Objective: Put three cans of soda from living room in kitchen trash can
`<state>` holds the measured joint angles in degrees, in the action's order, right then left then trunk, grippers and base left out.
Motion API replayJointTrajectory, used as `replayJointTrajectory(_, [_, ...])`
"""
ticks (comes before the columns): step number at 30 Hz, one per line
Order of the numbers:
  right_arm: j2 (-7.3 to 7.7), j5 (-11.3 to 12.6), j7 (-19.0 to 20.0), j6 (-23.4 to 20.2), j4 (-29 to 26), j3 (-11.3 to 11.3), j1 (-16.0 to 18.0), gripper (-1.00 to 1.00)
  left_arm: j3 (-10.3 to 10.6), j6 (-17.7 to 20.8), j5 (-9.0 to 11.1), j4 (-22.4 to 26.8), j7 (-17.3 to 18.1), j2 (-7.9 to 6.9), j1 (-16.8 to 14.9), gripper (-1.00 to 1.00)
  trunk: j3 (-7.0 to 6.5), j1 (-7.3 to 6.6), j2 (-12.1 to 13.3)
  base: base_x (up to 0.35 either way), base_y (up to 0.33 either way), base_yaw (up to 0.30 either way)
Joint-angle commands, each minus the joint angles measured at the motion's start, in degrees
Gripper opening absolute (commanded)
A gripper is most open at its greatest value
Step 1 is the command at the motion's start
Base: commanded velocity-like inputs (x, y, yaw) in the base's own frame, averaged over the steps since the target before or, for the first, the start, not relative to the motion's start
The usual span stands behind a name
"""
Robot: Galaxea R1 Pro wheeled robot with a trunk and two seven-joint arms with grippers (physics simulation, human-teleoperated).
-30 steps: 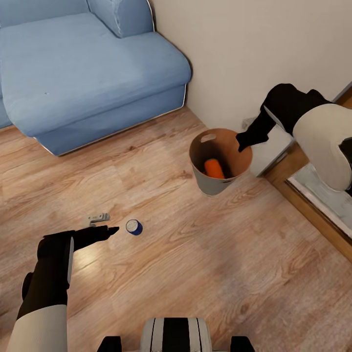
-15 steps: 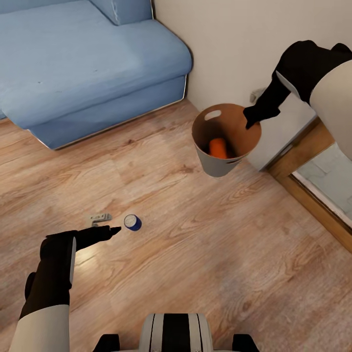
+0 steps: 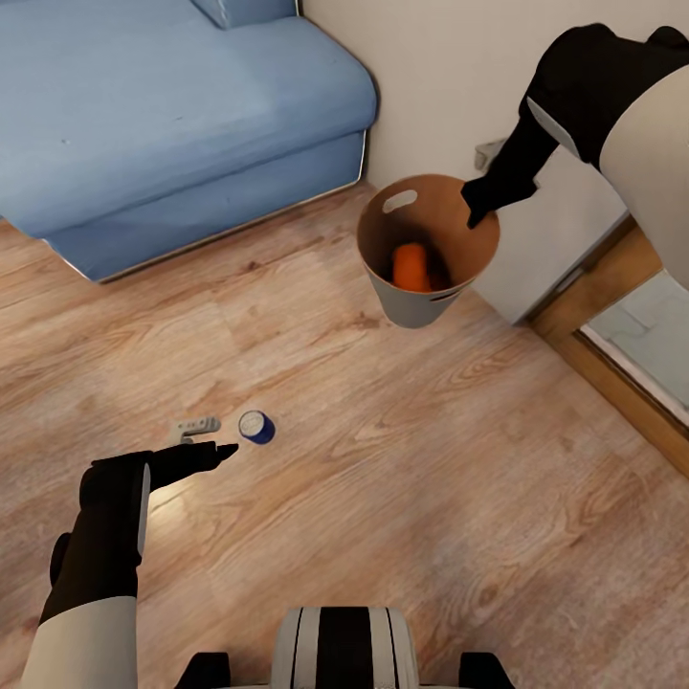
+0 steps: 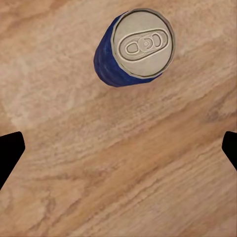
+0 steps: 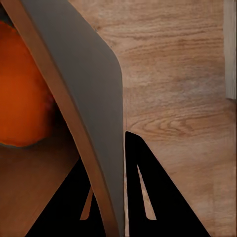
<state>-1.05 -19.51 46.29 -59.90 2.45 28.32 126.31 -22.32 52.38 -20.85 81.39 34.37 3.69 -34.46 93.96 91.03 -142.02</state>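
The tash can (image 3: 421, 304), pale grey outside and brown inside, hangs tilted above the wood floor. My right gripper (image 3: 476, 206) is shut on its rim, one finger inside and one outside the wall (image 5: 94, 98). A bright orange can of soda (image 3: 412, 267) lies inside it, and the right wrist view shows the same orange can (image 5: 22, 89) close up. A blue can of soda (image 3: 256, 426) with a silvery top stands upright on the floor. My left gripper (image 3: 218, 451) hovers just beside it, open; the left wrist view has the blue can (image 4: 136, 47) ahead of the spread fingertips (image 4: 10, 148).
A blue sofa (image 3: 172, 115) fills the far left, against a pale wall (image 3: 450, 67). A small grey part of my left gripper shows next to the blue can. A wooden door threshold (image 3: 612, 383) runs along the right. Bare wood floor (image 3: 402, 478) spreads ahead.
The right gripper has raised the tash can off the floor, with the orange can inside. The head view has shifted a little. The left arm and blue can have stayed put.
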Motion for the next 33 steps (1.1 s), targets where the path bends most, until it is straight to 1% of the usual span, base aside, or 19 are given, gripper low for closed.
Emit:
replayJointTrajectory(1, [-0.05,0.17,0.12,-0.10,0.01,0.05,0.10,-1.00,0.00,0.00,0.02,0.00,0.00,0.00,0.00,1.00,0.04,-0.01,-0.02,0.000,0.000,0.000])
replayJointTrajectory(13, [-0.25,0.17,0.12,-0.10,0.01,0.33,0.33,-1.00,0.15,-0.20,0.37,0.04,0.06,0.00,0.09,1.00,0.81,-0.01,-0.02,0.027,0.000,0.000])
replayJointTrajectory(19, [-0.48,0.17,0.12,-0.10,0.06,0.40,0.33,-1.00,0.71,-0.21,0.45,0.08,0.08,0.00,0.09,1.00,1.26,-0.01,-0.02,0.255,0.000,0.000])
replayJointTrajectory(26, [-0.47,0.17,0.12,-0.10,0.08,0.54,0.34,-1.00,0.86,-0.25,0.46,0.10,0.09,0.00,0.09,1.00,1.75,-0.01,-0.02,0.312,0.000,0.000])
replayJointTrajectory(30, [-0.60,0.17,0.12,-0.10,0.09,0.57,0.34,-1.00,1.16,-0.22,0.46,0.09,0.07,0.00,0.09,1.00,2.01,-0.01,-0.02,0.147,0.000,0.000])
replayJointTrajectory(33, [-1.08,0.17,0.12,-0.10,0.10,0.58,0.34,-1.00,1.28,-0.21,0.49,0.09,0.06,0.00,0.13,1.00,2.19,-0.01,-0.02,0.053,0.000,0.000])
